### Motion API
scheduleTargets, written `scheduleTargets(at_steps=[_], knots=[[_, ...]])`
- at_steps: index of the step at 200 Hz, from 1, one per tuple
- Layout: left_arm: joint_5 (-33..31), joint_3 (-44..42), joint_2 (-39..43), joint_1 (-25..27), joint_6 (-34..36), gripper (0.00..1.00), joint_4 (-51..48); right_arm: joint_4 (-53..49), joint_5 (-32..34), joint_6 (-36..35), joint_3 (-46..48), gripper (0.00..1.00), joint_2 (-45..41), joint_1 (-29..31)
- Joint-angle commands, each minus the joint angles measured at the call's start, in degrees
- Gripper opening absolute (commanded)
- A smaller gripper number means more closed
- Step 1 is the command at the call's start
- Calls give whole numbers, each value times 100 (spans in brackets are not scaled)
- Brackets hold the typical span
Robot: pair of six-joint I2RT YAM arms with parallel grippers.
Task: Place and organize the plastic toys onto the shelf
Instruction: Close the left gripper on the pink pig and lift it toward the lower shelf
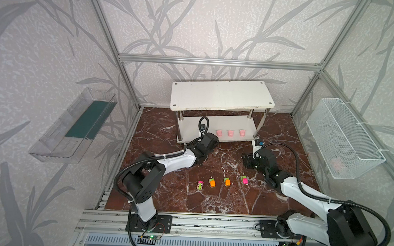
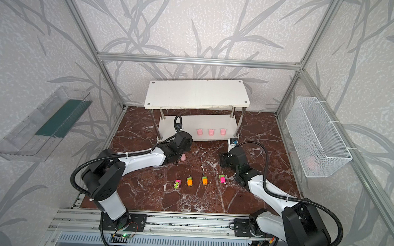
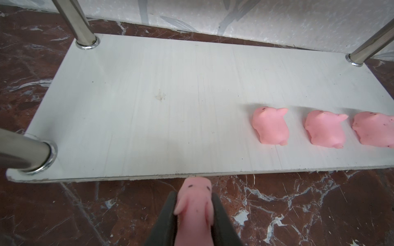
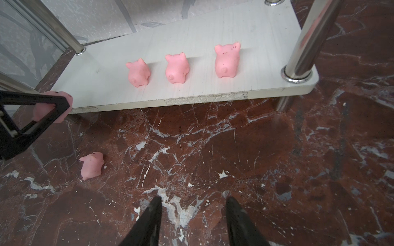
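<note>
Step in hand, judged from the layout: delivery of a fourth pig to the shelf (image 1: 220,94). Left of centre in both top views: left gripper (image 3: 194,194), clamped on a pink pig (image 3: 195,210), snout forward, just short of the front edge of the lower board (image 3: 149,95) and not yet over it. Just beside that wrist, on the marble floor (image 2: 141,194): a loose pig (image 2: 183,157), lying down, not yet collected. Centre of frame, right half of the lower board: a row of three pigs (image 1: 230,133), evenly spaced. Lower centre: four toy cars (image 1: 227,181) in a line on the floor, all off the shelf. Right of centre: right gripper (image 4: 194,199), jaws apart and empty, low over bare floor, facing the shelf. Next move, as a judgement: carry the held pig over the board edge, set down on the vacant area left of the row with matching spacing and heading, then release. Keep clear of the near chrome post (image 3: 25,155) and of the nearest placed pig.
</note>
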State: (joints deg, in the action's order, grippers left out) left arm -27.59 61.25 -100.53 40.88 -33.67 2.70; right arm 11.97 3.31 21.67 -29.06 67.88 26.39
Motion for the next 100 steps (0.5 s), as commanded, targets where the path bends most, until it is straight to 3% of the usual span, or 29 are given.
scheduleTargets(at_steps=[1, 100], knots=[[-269, 248, -176, 25, 199, 24, 229, 44, -45, 39, 67, 49, -107, -46], [-404, 402, -829, -87, 558, 24, 1149, 25, -100, 48, 133, 49, -213, -126]])
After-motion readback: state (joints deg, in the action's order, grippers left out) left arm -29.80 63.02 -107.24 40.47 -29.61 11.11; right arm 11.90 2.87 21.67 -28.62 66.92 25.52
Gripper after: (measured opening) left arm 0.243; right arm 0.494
